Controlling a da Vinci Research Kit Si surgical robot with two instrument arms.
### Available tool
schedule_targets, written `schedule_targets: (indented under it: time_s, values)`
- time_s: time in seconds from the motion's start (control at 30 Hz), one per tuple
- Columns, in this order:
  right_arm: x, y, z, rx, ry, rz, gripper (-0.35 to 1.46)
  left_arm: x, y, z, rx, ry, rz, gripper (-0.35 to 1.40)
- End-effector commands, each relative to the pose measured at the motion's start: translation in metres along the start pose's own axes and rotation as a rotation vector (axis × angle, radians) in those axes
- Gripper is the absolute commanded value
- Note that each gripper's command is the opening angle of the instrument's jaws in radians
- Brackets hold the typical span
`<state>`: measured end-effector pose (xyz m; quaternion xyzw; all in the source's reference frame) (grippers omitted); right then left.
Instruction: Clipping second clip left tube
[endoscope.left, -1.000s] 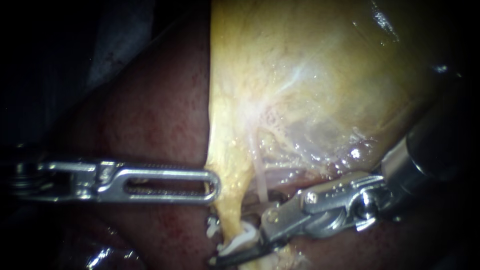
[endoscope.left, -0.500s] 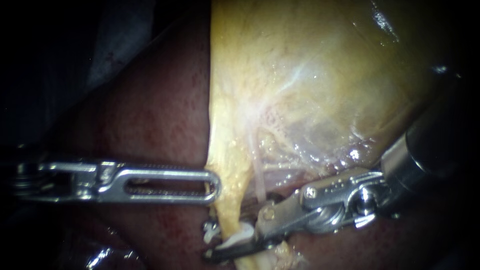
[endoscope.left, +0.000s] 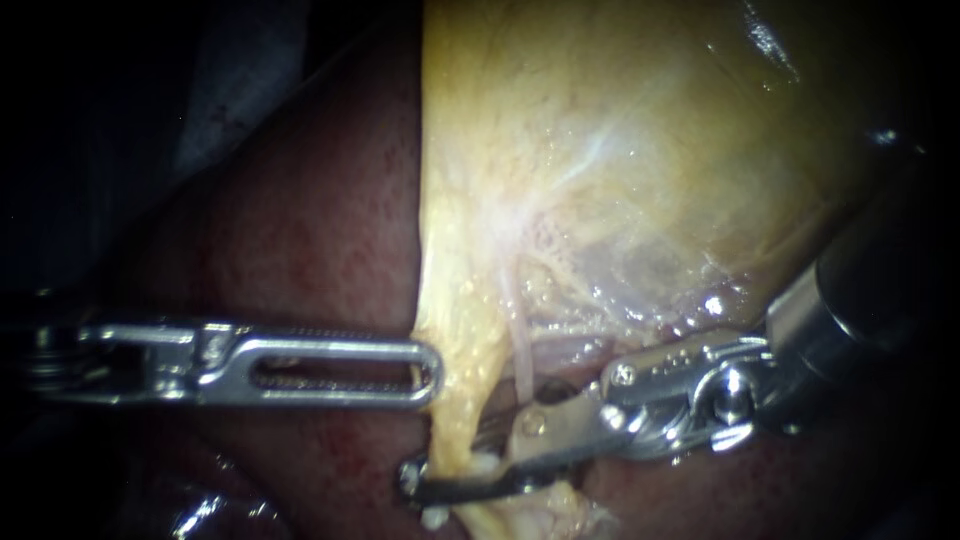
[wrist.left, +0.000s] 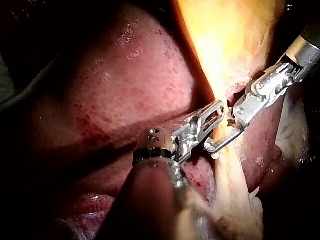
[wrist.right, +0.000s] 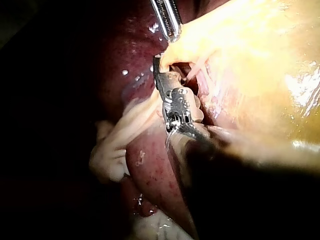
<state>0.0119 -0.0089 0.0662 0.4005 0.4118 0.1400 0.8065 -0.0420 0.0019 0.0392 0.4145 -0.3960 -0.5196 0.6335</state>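
Low down, the right instrument (endoscope.left: 465, 472) has its jaws pinched on the left tube (endoscope.left: 455, 425), a yellow strand running from the gallbladder (endoscope.left: 620, 150) across the liver (endoscope.left: 300, 230). Just above, the left instrument (endoscope.left: 425, 372) touches the gallbladder's edge.

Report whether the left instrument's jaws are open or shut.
Shut on the glossy yellow gallbladder edge: the silver slotted left instrument shows its jaws lying together with no gap, the tip pinching the tissue, which tents toward it.
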Motion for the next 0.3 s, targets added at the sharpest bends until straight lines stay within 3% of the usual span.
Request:
schedule_targets:
  time_s: [0.03,0.3]
  values:
    - [-0.0001,0.0,0.0,0.0,0.0,-0.001,-0.35,0.0,0.0,0.0,0.0,0.0,0.0,-0.23]
    - [-0.0003,0.0,0.0,0.002,-0.001,-0.003,-0.35,0.0,0.0001,0.0002,-0.001,-0.001,0.001,-0.23]
